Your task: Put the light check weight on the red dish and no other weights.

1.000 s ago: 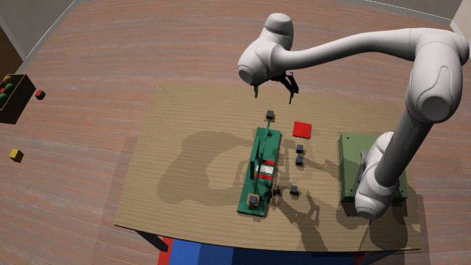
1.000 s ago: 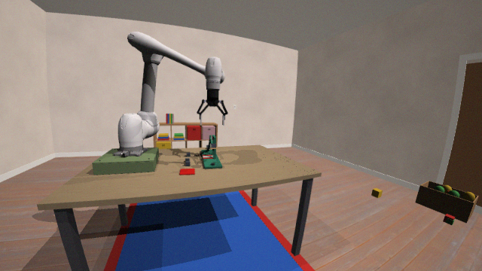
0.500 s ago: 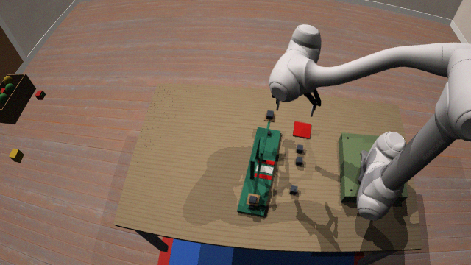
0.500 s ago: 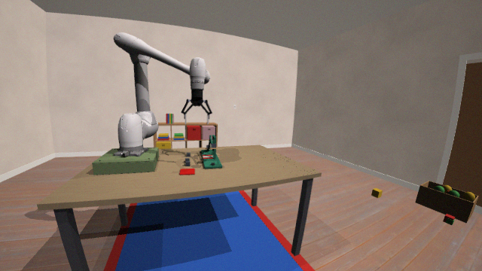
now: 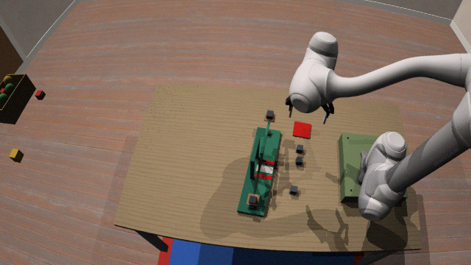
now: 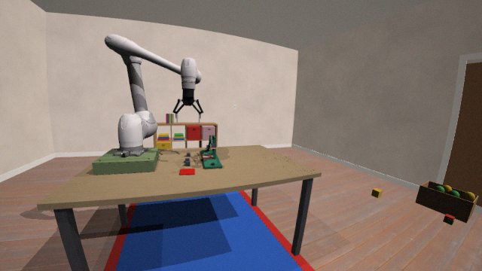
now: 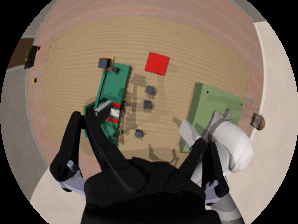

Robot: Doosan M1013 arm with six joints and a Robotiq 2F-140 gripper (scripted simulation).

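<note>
The red dish (image 5: 302, 129) (image 6: 187, 172) (image 7: 157, 63) lies flat on the table with nothing on it. The green rocker balance (image 5: 273, 145) (image 7: 116, 86) stands beside it. One dark weight (image 5: 270, 114) (image 7: 104, 63) sits on its far pan, another dark weight (image 5: 252, 199) on its near pan. I cannot tell which field the pointer hangs over. Three dark weights stand loose between balance and robot base: one (image 5: 299, 149) (image 7: 150, 90), a second (image 5: 299, 160) (image 7: 147, 105) close by, a third (image 5: 294, 190) (image 7: 139, 133) apart. My gripper (image 5: 307, 120) (image 6: 188, 122) (image 7: 143, 117) is open and empty, high above the table.
The green robot pedestal (image 5: 346, 165) (image 6: 126, 166) (image 7: 200, 95) stands on the table (image 5: 176, 147) (image 6: 113, 188) on the other side of the loose weights. A toy box (image 5: 18, 107) (image 6: 440, 207) and a yellow block (image 5: 16, 155) (image 6: 376, 193) are on the floor, away from the table.
</note>
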